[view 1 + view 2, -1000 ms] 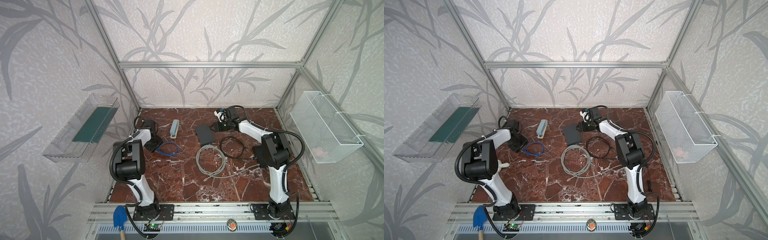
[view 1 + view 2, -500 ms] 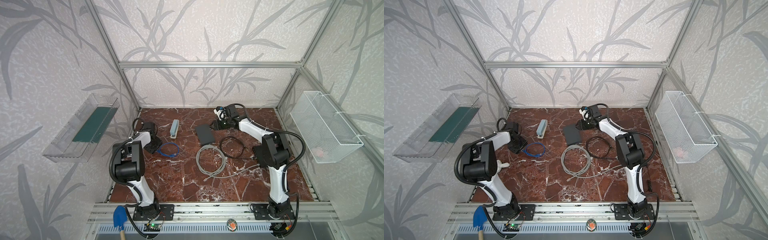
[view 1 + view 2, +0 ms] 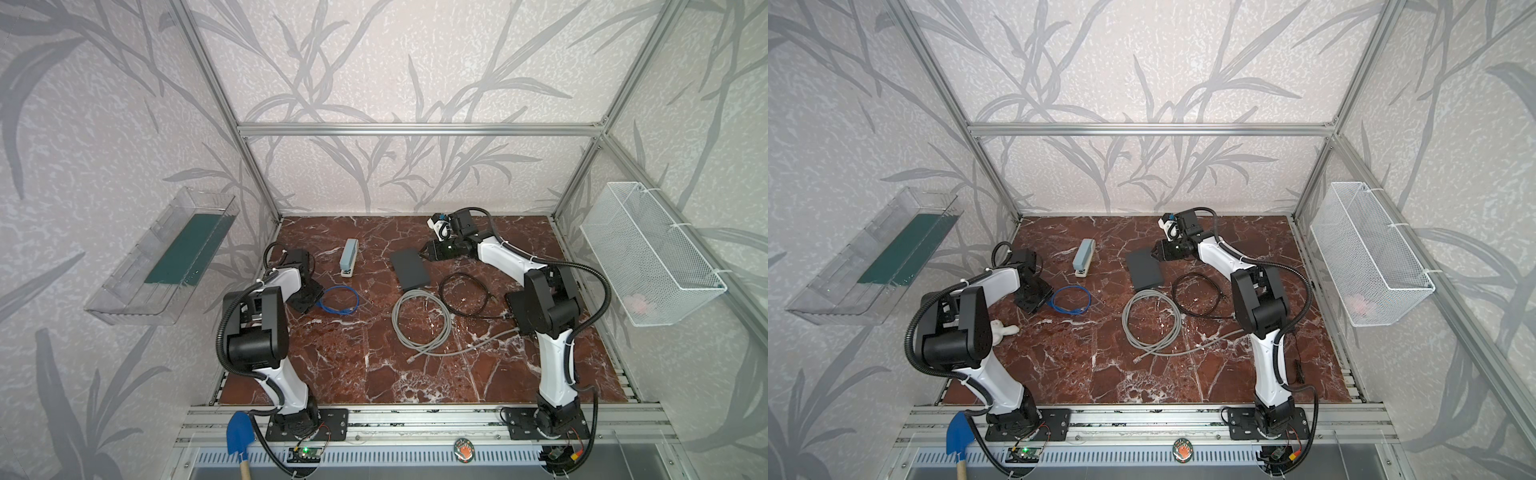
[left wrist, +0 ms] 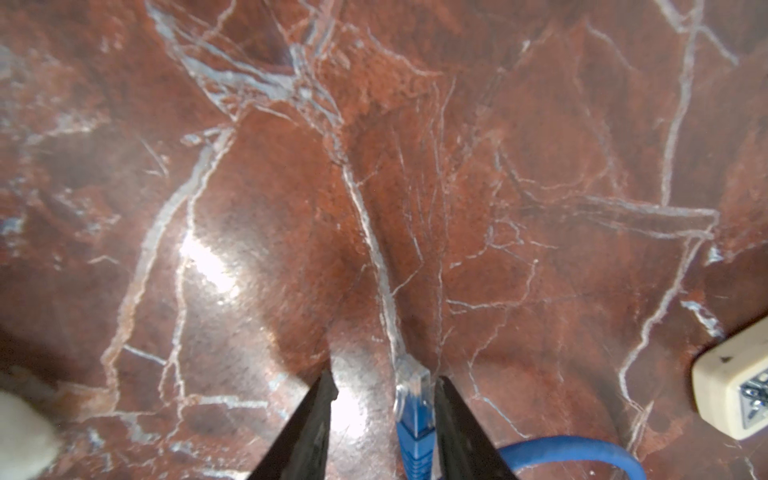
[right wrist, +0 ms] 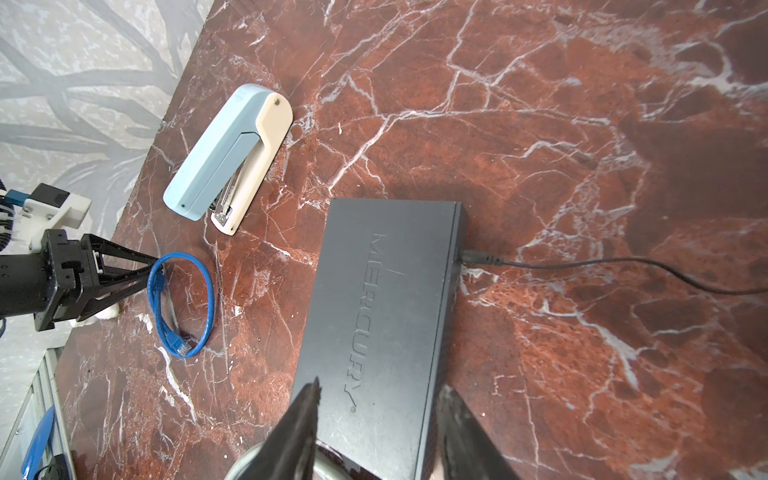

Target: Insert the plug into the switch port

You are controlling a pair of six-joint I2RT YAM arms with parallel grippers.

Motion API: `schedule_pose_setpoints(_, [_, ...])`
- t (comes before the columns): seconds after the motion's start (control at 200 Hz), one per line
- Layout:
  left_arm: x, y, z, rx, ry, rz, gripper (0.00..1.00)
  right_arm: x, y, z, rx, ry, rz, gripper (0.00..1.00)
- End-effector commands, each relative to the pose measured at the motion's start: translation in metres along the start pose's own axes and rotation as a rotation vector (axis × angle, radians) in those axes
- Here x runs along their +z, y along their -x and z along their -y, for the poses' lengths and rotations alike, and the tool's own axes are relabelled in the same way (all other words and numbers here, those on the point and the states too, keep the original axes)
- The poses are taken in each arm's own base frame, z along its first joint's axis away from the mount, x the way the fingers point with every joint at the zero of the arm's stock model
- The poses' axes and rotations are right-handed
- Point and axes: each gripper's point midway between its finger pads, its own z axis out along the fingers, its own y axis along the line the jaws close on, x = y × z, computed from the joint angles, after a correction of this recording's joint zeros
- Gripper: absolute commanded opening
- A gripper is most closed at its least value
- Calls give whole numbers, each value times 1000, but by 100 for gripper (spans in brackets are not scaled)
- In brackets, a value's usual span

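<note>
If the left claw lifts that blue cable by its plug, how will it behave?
Probably floppy: the blue cable lies in a loose loop, so the rest should dangle or drag behind the plug. Likely light, being thin and short beside the grey cable. The plug's clear tip looks smooth, so it may twist in the left claw.
</note>
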Motion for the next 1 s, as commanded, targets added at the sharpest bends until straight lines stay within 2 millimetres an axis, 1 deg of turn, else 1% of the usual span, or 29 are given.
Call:
schedule_pose_setpoints(0.0, [10,-15,-8,-27,29,-43,37,-7,7,-4,-12,13,13,47])
schedule_pose_setpoints(0.09, [16,-18,-7,-23,39,-51,31,-9,6,-5,-18,11,12,47])
schedule_pose_setpoints(0.175, [17,-18,-6,-24,39,-49,26,-11,6,-7,-31,13,13,46])
schedule_pose_setpoints(0.27, [14,-17,-3,-16,32,-44,22,-13,6,-9,-45,21,18,46])
schedule_pose_setpoints(0.355, [9,-14,4,13,16,-33,16,-13,5,-18,-76,58,17,46])
schedule_pose_setpoints(0.425, [2,-12,18,73,-6,-19,14,-12,4,-29,-116,92,10,46])
schedule_pose_setpoints(0.48, [-5,-13,29,122,-16,-9,12,-12,5,-34,-124,109,12,46])
schedule_pose_setpoints(0.63, [-25,-18,53,250,-36,26,10,-11,8,-40,-130,136,16,46])
schedule_pose_setpoints(0.7, [-38,-19,68,325,-60,49,10,-11,10,-47,-138,169,15,46])
schedule_pose_setpoints(0.795, [-58,-27,98,453,-154,60,10,-16,16,-64,-147,254,26,46])
schedule_pose_setpoints(0.89, [-77,-40,130,593,-259,72,10,-21,27,-78,-138,320,58,46])
schedule_pose_setpoints(0.94, [-85,-50,146,671,-317,78,10,-22,31,-84,-125,352,69,46])
schedule_pose_setpoints(0.995, [-92,-56,160,737,-350,102,10,-22,35,-93,-117,393,77,46])
